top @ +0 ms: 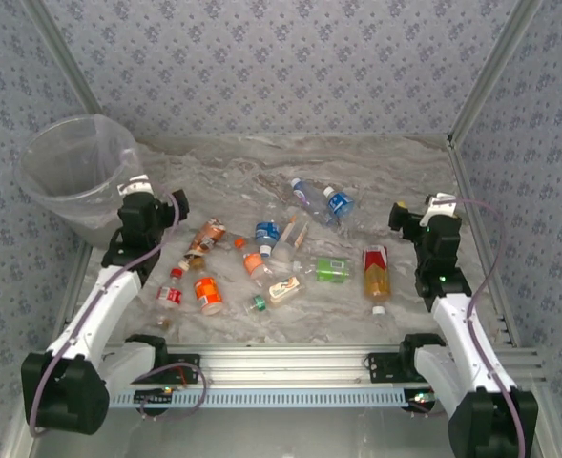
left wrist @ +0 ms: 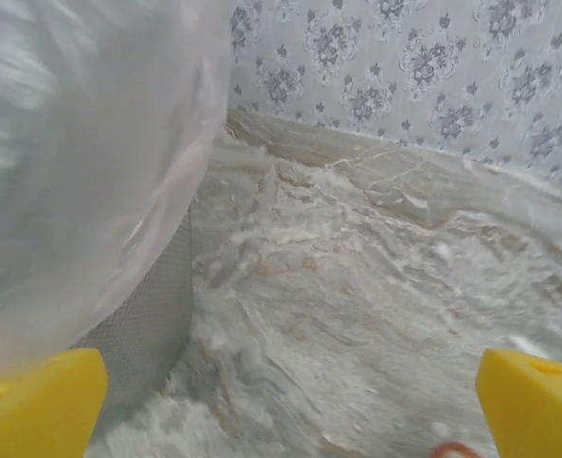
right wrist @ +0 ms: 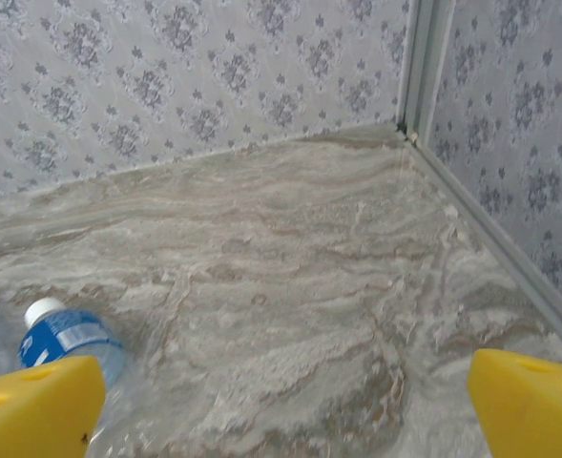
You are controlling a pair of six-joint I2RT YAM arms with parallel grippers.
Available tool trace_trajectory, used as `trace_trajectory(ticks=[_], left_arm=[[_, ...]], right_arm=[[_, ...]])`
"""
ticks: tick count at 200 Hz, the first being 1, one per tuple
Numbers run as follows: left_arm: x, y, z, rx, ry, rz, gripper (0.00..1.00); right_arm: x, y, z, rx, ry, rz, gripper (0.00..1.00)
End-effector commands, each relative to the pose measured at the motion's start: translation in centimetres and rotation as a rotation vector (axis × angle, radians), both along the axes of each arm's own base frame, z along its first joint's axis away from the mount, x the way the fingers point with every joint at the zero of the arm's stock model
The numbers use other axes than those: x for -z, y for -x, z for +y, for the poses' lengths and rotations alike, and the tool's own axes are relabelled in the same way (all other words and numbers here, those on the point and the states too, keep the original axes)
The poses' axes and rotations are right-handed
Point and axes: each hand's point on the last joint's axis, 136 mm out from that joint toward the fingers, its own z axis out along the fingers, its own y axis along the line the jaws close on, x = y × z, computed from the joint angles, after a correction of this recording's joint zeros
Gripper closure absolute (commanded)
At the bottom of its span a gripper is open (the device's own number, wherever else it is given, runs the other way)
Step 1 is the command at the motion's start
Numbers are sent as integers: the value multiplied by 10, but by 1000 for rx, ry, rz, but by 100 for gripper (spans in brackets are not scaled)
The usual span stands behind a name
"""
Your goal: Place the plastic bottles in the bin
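Both hands are spread wide and empty. The left hand (left wrist: 285,410) is just beside the round translucent whitish plastic bin (top: 71,167) at the far-left corner of the grey marbled surface (top: 395,181), and the right hand (right wrist: 285,410) is near a blue-labelled clear bottle (right wrist: 66,343). The small clear plastic bottles (top: 261,262) lie scattered mid-surface. A careless left swing could tip the light bin, and a glancing pinch could send the round bottles rolling.

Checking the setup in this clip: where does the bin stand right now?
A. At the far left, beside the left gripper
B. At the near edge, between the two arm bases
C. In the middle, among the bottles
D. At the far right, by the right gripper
A: the top view shows the bin at the far left, close by the left gripper, while the plastic bottles lie scattered mid-table.
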Motion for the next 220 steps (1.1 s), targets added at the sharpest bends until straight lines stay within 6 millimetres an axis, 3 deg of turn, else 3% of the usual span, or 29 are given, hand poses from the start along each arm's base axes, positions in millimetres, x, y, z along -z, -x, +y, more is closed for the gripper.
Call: trace_trajectory(ticks=[1, 14, 53, 117, 148, 170, 220], left_arm=[[54, 37, -43, 133, 174, 320, 1], [67, 42, -62, 217, 136, 388, 0], [109, 37, -88, 355, -58, 556, 1], [155, -6, -80, 362, -303, 723, 0], [176, -22, -84, 397, -315, 779, 1], [180, -26, -96, 455, -286, 768, 5], [188, -27, -96, 474, -299, 775, 28]], right_arm=[[28, 19, 15, -51, -97, 139, 0], [27, 20, 27, -104, -145, 139, 0], [31, 15, 46, -176, -212, 164, 0], [41, 4, 46, -162, -196, 192, 0], [39, -5, 43, -137, -181, 194, 0], [35, -10, 46, -139, -176, 195, 0], [32, -21, 56, -154, -159, 200, 0]])
